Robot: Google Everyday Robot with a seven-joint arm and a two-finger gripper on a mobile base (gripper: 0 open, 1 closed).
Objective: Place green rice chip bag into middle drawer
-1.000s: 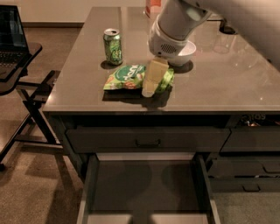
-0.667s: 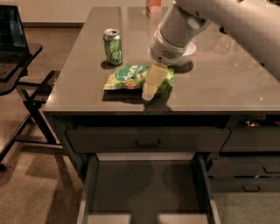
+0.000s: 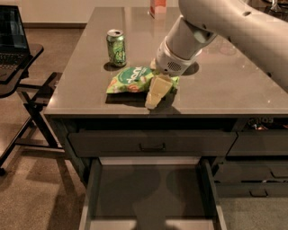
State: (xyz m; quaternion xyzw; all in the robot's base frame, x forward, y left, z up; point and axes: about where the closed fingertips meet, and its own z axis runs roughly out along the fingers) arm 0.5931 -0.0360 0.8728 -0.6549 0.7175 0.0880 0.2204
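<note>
The green rice chip bag (image 3: 128, 80) lies flat on the grey counter (image 3: 225, 90), near its front edge, with the white lettering facing up. My gripper (image 3: 155, 93) hangs from the pale arm, tilted down over the bag's right end, and covers that end. A bit of green shows behind the gripper. The middle drawer (image 3: 148, 193) is pulled open below the counter front, with a bare dark-grey bottom and paler side rims. Nothing lies in it.
A green soda can (image 3: 116, 47) stands upright behind the bag on the left. An orange-red object (image 3: 158, 5) stands at the counter's back edge. The top drawer (image 3: 150, 143) is closed. Narrower drawers (image 3: 256, 143) are to the right. A laptop on a black stand (image 3: 11, 36) is at the left.
My gripper has moved a little lower over the bag's right end. The bag and can have not moved.
</note>
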